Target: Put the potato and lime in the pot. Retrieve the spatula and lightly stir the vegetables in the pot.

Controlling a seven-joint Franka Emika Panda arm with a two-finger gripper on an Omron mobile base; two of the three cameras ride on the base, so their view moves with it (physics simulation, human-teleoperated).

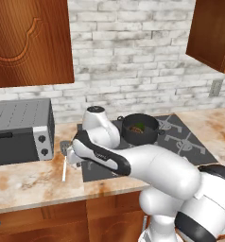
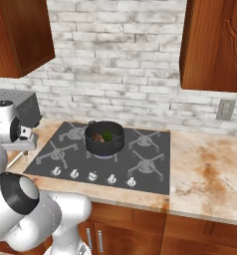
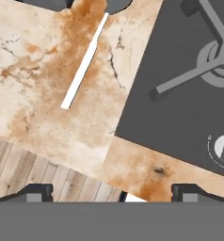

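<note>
The dark pot (image 1: 141,129) stands on the stove's middle burner, with the green lime (image 1: 140,125) and the brown potato (image 1: 134,128) inside it; from the right base both lime (image 2: 107,135) and potato (image 2: 97,136) show in the pot (image 2: 104,139). The spatula (image 1: 64,166) lies flat on the counter left of the stove, pale handle toward the front edge. In the hand view the spatula (image 3: 84,63) runs from top centre down to the left. My gripper (image 3: 113,193) hangs open above the counter beside the handle, its fingers wide apart and holding nothing. It hovers by the handle's front end.
A grey toaster oven (image 1: 20,130) sits on the counter to the left of the spatula. The black stove top (image 3: 180,108) with its grates and knobs lies to the right. The counter's front edge and wooden floor (image 3: 34,172) are close below the hand.
</note>
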